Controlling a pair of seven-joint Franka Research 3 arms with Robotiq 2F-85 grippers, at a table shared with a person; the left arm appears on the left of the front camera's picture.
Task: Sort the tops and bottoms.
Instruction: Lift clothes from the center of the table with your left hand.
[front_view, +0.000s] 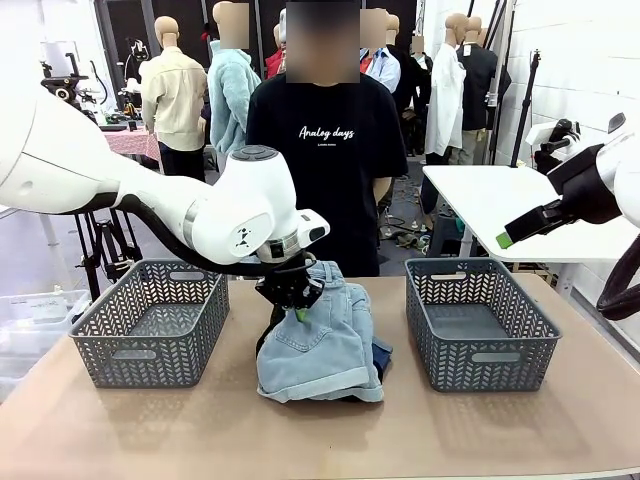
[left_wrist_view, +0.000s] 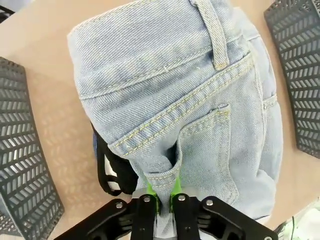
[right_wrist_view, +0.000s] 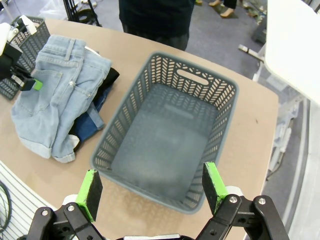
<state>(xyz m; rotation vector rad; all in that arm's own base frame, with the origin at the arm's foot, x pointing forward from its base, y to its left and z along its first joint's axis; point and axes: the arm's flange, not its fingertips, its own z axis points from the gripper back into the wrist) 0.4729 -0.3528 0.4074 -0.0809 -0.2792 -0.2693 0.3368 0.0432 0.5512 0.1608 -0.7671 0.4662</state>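
The light washed denim bottoms (front_view: 322, 350) lie on top of a pile at the table's middle. My left gripper (front_view: 297, 306) is shut on a pinched fold of this denim (left_wrist_view: 200, 100) at the back pocket, its green pads (left_wrist_view: 150, 192) pressing the cloth. A darker denim garment (front_view: 382, 352) pokes out beneath on the right, also seen in the right wrist view (right_wrist_view: 90, 122). A black top (right_wrist_view: 110, 77) and a white piece with black edging (left_wrist_view: 110, 172) stick out from under the pile. My right gripper (right_wrist_view: 152, 185) hangs open, high above the right basket.
Two grey plastic baskets flank the pile, one on the left (front_view: 150, 320) and one on the right (front_view: 480, 320); neither holds anything. A person in a black printed T-shirt (front_view: 325, 140) stands at the far edge. A white table (front_view: 500, 200) is behind on the right.
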